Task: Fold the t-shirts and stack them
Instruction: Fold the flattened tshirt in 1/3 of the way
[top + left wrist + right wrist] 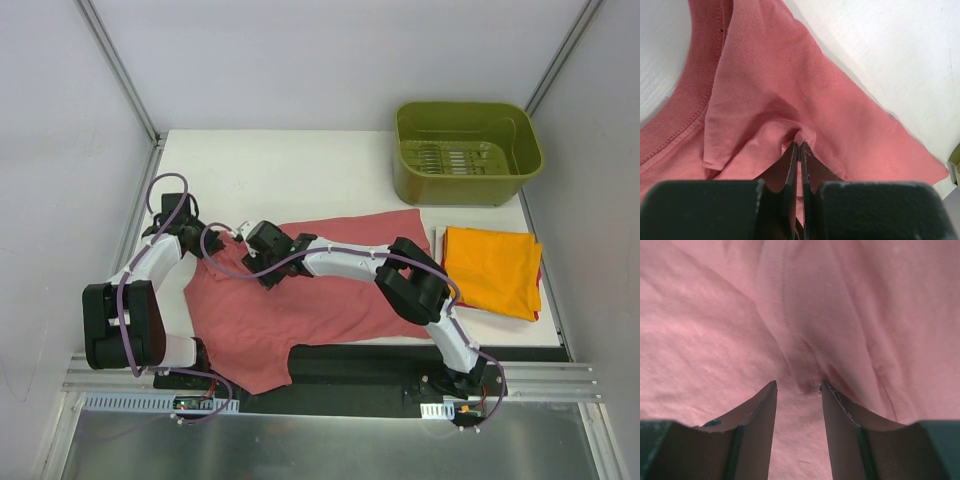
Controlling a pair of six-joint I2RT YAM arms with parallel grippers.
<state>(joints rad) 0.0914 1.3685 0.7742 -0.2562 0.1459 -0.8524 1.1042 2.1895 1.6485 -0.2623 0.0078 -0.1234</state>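
Note:
A dusty-red t-shirt point(300, 300) lies unfolded and rumpled across the table's near middle. My left gripper point(200, 243) is shut on a pinch of its cloth near the collar; the left wrist view shows the shirt point(790, 90) bunched at the closed tips point(800, 146). My right gripper point(262, 262) is open, pressed low over the shirt's upper left part, a small fold of cloth point(807, 382) between its tips point(798, 386). A folded bright orange t-shirt point(492, 268) lies at the right on a magenta-pink one point(539, 292), of which only an edge shows.
A green tub point(466, 150), with nothing in it, stands at the back right, just behind the orange stack. The dusty-red shirt's lower part hangs over the table's near edge onto the black base plate point(350, 365). White walls enclose the table.

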